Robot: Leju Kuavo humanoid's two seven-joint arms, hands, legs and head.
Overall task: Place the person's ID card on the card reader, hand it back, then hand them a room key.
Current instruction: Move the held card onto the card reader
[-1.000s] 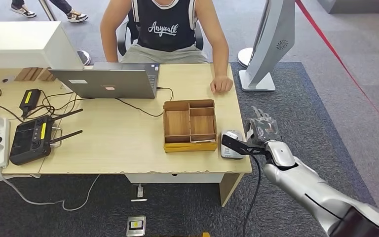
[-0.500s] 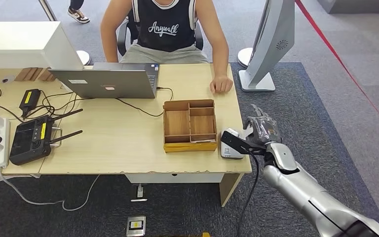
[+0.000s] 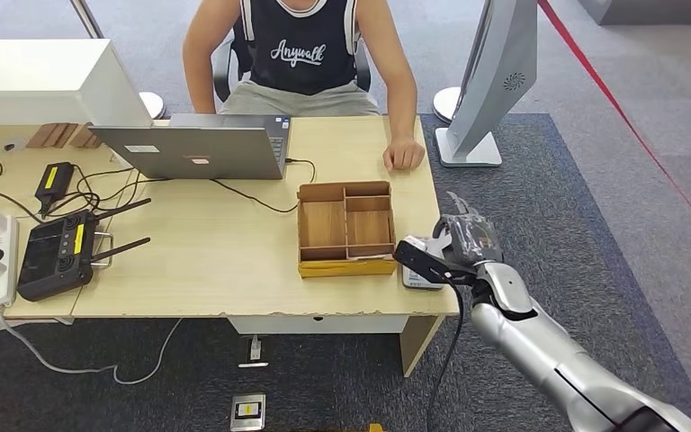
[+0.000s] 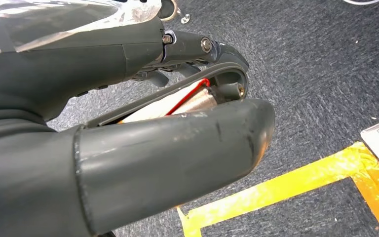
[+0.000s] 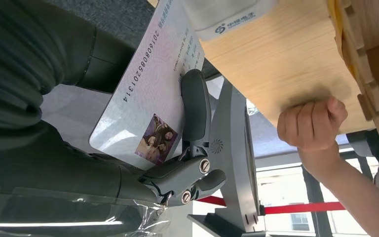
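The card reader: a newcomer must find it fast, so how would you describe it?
Start at the wooden desk and go to its front right corner. There, right of the compartmented wooden tray, lies the card reader: a small, flat, pale device.

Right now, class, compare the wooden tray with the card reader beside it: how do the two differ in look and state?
The wooden tray is brown, open-topped and split into compartments; the card reader is pale grey and flat-looking. The wooden tray is the larger, and stands uncovered, while the right robot hand holds the ID card by the card reader's far edge. Both rest on the table near its right end.
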